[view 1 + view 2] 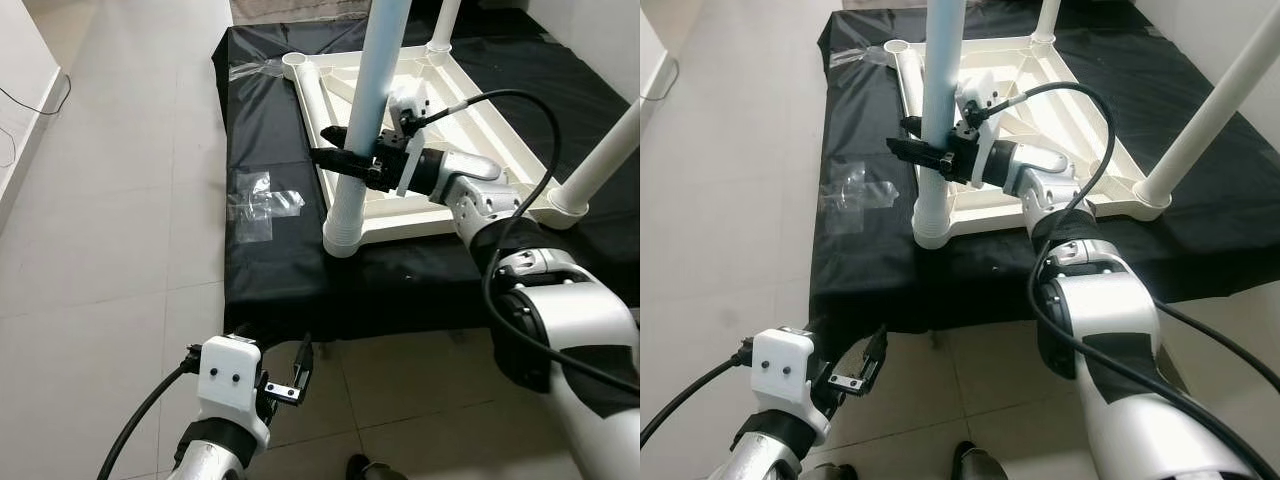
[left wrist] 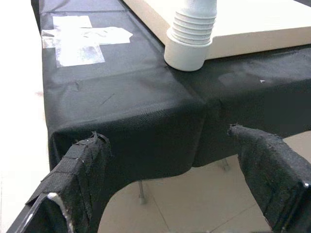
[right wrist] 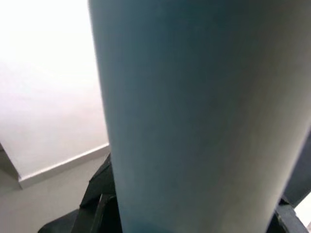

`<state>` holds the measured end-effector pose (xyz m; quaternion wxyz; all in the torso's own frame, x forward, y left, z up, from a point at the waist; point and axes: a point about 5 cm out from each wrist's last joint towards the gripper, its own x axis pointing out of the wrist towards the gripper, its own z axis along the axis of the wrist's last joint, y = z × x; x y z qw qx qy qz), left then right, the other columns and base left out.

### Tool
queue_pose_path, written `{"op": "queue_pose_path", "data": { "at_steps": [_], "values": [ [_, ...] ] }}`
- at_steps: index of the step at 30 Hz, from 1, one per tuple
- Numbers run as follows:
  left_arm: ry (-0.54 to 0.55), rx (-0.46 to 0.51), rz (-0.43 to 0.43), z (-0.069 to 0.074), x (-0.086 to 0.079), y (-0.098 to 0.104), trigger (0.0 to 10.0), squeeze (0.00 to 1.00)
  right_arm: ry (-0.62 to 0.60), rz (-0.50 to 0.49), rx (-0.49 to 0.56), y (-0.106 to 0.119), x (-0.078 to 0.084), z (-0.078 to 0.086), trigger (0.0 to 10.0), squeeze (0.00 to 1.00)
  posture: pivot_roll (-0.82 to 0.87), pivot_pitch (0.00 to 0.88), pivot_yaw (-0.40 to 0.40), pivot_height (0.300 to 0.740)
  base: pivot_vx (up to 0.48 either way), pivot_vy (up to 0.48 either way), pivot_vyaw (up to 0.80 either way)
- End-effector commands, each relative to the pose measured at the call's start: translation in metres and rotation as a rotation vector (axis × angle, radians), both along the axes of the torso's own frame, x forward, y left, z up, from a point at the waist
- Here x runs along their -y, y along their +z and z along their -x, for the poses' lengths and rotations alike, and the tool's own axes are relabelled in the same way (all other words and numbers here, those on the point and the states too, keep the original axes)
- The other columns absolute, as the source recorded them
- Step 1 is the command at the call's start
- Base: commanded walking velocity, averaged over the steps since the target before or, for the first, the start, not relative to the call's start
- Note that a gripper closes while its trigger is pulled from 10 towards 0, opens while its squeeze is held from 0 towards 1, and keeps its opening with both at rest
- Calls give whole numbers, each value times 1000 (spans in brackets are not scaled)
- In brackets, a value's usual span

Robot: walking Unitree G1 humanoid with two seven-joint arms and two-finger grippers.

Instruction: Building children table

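In the left eye view, a white children's table top (image 1: 470, 150) lies upside down on a black-covered work table (image 1: 280, 260), with white legs standing up from its corners. The nearest leg (image 1: 368, 120) rises upright from the near-left corner socket, and the right gripper (image 1: 345, 160) reaches in from the right, its black fingers pinching that leg about midway up. Another leg (image 1: 600, 165) leans at the near-right corner, one more (image 1: 443, 25) stands at the far side, and the far-left corner socket (image 1: 296, 62) is empty. Strips of clear tape are stuck on the black cloth to the left of the table top. The left gripper (image 1: 290, 380) hangs low over the tiled floor, near the table's front edge, with its fingers spread. The right eye view gives the same layout, with the right gripper (image 1: 925, 152) clamped around the near leg (image 1: 940, 100). In the left wrist view, the two spread fingers (image 2: 73, 179) frame the cloth-covered table corner, beyond which the ribbed base of the leg (image 2: 192, 34) sits in the table top's corner. In the right wrist view, the pale leg (image 3: 194, 111) stands pressed close between the dark fingers (image 3: 97, 204).
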<state>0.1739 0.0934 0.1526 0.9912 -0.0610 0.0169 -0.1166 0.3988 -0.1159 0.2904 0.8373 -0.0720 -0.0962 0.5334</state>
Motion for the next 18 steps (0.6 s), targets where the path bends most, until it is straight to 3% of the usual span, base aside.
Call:
{"op": "queue_pose_path", "data": {
  "at_steps": [1, 7, 12, 18],
  "values": [
    [-8, -21, -10, 3, 0, -2, 10000, 0, 27, 50, -57, -20, -5, 1, 10000, 0, 87, 250, -21, 740, 0, 0, 0],
    [-9, -23, -10, 3, 0, -3, 10000, 0, 134, 82, -92, -25, -12, 6, 10000, 0, 86, 255, -20, 740, 0, 0, 0],
    [-11, -23, -10, 5, 1, -1, 10000, 0, 302, 132, -154, -39, -25, 15, 10000, 0, 91, 262, -26, 740, 0, 0, 0],
    [-17, -20, -17, 8, 2, 2, 10000, 0, 323, 165, -138, -49, -42, 18, 10000, 0, 113, 281, -26, 740, 0, 0, 0]
  ]
}}
